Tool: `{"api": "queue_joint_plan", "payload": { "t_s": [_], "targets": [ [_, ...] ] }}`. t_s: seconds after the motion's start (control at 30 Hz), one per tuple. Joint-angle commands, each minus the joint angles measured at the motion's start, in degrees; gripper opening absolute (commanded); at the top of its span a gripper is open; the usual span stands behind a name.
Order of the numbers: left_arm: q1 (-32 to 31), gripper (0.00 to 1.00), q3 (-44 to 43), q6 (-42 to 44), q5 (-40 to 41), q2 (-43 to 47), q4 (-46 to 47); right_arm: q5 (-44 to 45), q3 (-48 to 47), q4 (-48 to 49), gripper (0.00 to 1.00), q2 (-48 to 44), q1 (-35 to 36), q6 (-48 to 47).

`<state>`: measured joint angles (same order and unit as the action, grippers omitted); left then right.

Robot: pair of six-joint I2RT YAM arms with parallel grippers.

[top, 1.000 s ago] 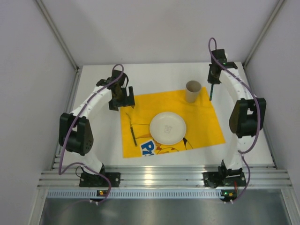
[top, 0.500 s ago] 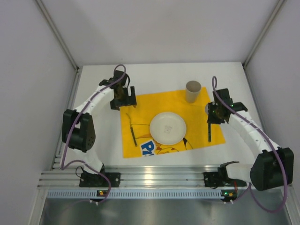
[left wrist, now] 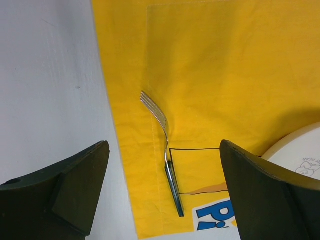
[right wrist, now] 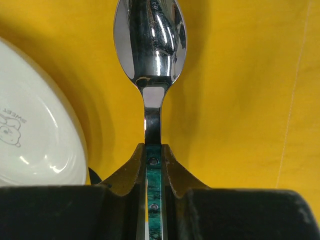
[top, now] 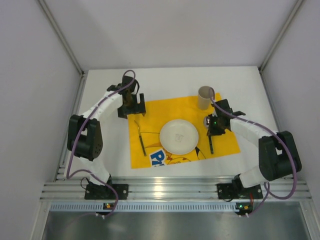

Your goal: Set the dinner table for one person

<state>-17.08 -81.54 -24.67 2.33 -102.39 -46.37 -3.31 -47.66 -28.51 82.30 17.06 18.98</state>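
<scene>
On the white dinner table (top: 102, 95) lies a yellow printed cloth (top: 165, 107). A white plate (top: 179, 136) sits at its middle and a fork (top: 142, 140) lies left of the plate. A paper cup (top: 205, 97) stands at the cloth's back right. My right gripper (top: 212, 132) is shut on a green-handled spoon (top: 211, 146), just right of the plate. In the right wrist view the fingers (right wrist: 129, 167) clamp the spoon (right wrist: 150, 37) at its handle, bowl forward, low over the cloth. My left gripper (top: 131, 112) is open and empty above the cloth's back left corner, with the fork (left wrist: 172, 187) below it.
A ribbed aluminium rail (top: 175, 190) runs along the near edge, carrying both arm bases. Grey walls close in the table at the left, back and right. The plate's rim (right wrist: 35, 145) lies just left of the spoon.
My right arm has swung from the back right corner forward and left, carrying the spoon down beside the plate. My left gripper has barely shifted.
</scene>
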Motion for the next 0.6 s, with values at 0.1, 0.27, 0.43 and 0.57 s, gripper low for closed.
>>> {"api": "queue_joint_plan", "payload": {
  "t_s": [0.1,0.27,0.43,0.57],
  "targets": [
    [-0.23,0.98,-0.82,1.2,1.89,2.63,-0.39,-0.12,-2.17,7.07,0.04,6.28,1.13,-2.45],
    [-0.23,0.98,-1.52,0.5,1.72,2.37,-0.3,2.87,-7.18,2.86,0.97,5.51,1.22,-3.78],
    [-0.15,0.98,-2.39,-0.2,-0.12,2.46,1.19,4.46,-14.2,-4.97,1.0,-3.09,2.45,-8.69],
    [-0.23,0.98,-7.74,-1.44,-4.7,3.42,4.53,5.86,-19.04,-8.84,1.0,-12.93,5.35,-9.58]
  ]
}}
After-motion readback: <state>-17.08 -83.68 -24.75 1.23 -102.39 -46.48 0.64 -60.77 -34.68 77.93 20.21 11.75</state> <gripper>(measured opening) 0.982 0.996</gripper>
